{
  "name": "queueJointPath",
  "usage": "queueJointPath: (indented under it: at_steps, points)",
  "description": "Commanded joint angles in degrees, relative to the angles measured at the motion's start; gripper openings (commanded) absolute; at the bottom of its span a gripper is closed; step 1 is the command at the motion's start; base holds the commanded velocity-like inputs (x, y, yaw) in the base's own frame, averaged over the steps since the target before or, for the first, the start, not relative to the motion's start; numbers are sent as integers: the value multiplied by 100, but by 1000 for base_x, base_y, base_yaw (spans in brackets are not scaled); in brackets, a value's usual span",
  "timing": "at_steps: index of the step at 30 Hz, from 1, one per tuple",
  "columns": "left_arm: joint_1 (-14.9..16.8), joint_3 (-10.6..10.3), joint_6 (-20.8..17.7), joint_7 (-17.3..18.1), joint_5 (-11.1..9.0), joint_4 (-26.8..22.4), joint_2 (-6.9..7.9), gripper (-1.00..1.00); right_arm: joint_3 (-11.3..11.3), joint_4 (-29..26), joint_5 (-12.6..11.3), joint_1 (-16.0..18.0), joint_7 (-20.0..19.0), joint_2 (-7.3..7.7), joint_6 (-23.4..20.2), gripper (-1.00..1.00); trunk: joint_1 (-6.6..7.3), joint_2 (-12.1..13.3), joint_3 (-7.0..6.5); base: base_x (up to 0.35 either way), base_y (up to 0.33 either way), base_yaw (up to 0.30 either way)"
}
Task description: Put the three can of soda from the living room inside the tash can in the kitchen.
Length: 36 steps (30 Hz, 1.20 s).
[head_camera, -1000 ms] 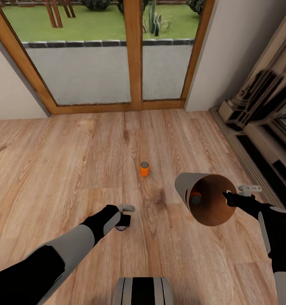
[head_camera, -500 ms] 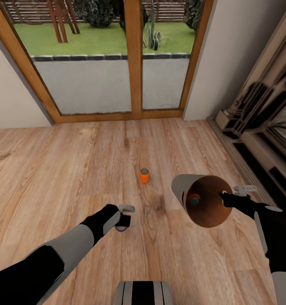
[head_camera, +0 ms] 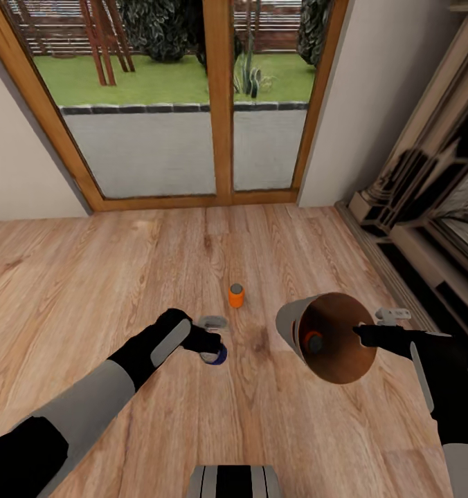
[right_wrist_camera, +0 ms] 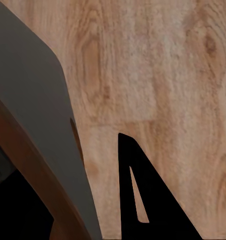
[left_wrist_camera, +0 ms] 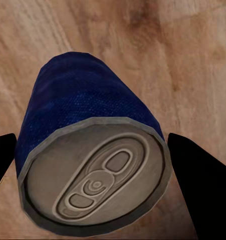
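The robot stood on the light wood floor (head_camera: pixel 88 277) of the living room, facing a pair of wood-framed glass doors (head_camera: pixel 220 97) at twelve o'clock, with lawn beyond them. Along the wall at two to three o'clock ran a dark, carved fireplace surround (head_camera: pixel 428 200).

Its left gripper (head_camera: pixel 213 346) was low over the boards at about eleven o'clock, fingers closed on either side of a dark blue can (left_wrist_camera: pixel 87 150). From the wrist camera the can's grey pull-tab top faced the lens, tilted, a black finger (left_wrist_camera: pixel 193 165) against each flank and floor behind.

The right gripper (head_camera: pixel 362 333) was at one o'clock, pinching the rim of the grey trash can (head_camera: pixel 293 319), which was held tipped with its brown mouth toward the robot. One finger (right_wrist_camera: pixel 143 200) lay outside the grey wall; the other was inside the bin. An orange can (head_camera: pixel 311 340) lay deep inside it.

A second orange can (head_camera: pixel 236 295) stood upright on the floor at twelve o'clock, between the arms and apart from both.
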State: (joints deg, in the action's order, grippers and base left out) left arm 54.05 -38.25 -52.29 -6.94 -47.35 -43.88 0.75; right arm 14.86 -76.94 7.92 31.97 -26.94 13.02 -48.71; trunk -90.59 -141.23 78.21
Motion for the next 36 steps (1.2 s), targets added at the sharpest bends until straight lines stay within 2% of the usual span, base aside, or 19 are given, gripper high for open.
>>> queueJointPath:
  at_steps: [1,3,5,7,8,11,12,13,14,16,19,25,26,31,33,36]
  points:
    - [-3,-12,-64,-54,-134,-128,88,-100,4,-22,-42,7,-59,4,-103,-100,23,40,-14,0,0,0]
    - [-16,47,-212,-57,-350,-483,345,-100,6,-64,-38,14,-58,22,-381,-100,67,120,-50,0,0,0]
    - [-21,74,-297,-59,-475,-661,513,-100,7,-140,-37,21,-52,32,-652,-100,111,200,-86,0,0,0]
    - [-23,86,-347,-60,-524,-749,597,-100,4,-185,-38,24,-25,36,-793,-100,155,281,-122,0,0,0]
    - [-24,97,-426,-61,-570,-877,712,-100,-35,-272,-37,26,18,38,-927,-100,177,321,-140,0,0,0]
    - [-25,103,-525,-57,-648,-1140,858,-100,-166,-370,-36,29,55,41,-1042,-100,243,441,-194,0,0,0]
    - [-27,105,-582,-55,-778,-1328,939,-100,-214,-397,-36,37,67,42,-1129,-100,265,481,-212,0,0,0]
    - [-44,106,-691,-59,-1094,-1667,1072,-100,-268,-420,40,110,94,38,-1129,-100,287,521,-230,0,0,0]
    - [-56,106,-721,-59,-1197,-1781,1115,-100,-285,-425,106,141,101,30,-1129,-100,309,561,-248,0,0,0]
    - [-86,102,-771,-61,-1496,-2211,1249,-100,-362,-428,430,233,117,-5,-1129,-100,353,641,-284,0,0,0]
    - [-104,95,-771,-65,-1663,-2732,1315,-100,-495,-417,646,284,124,-30,-1129,-100,419,762,-338,0,0,0]
    - [-112,91,-771,-69,-1787,-3537,1348,-100,-762,-308,748,305,127,-96,-1129,-100,550,1002,-445,0,0,0]
    - [-113,90,-771,-73,-1862,-3742,1353,-100,-798,-257,760,308,127,-120,-1129,-100,572,1043,-463,0,0,0]
    - [-115,81,-771,-78,-1970,-4051,1384,-100,-828,-204,770,309,127,-144,-1129,-100,682,1243,-553,0,0,0]
    - [-114,80,-771,-79,-2071,-4329,1390,-100,-849,-126,772,310,127,-148,-1129,-100,682,1243,-553,0,0,0]
    - [-114,79,-771,-80,-2211,-4479,1391,-100,-917,-75,772,312,128,-149,-1129,-100,682,1243,-553,0,0,0]
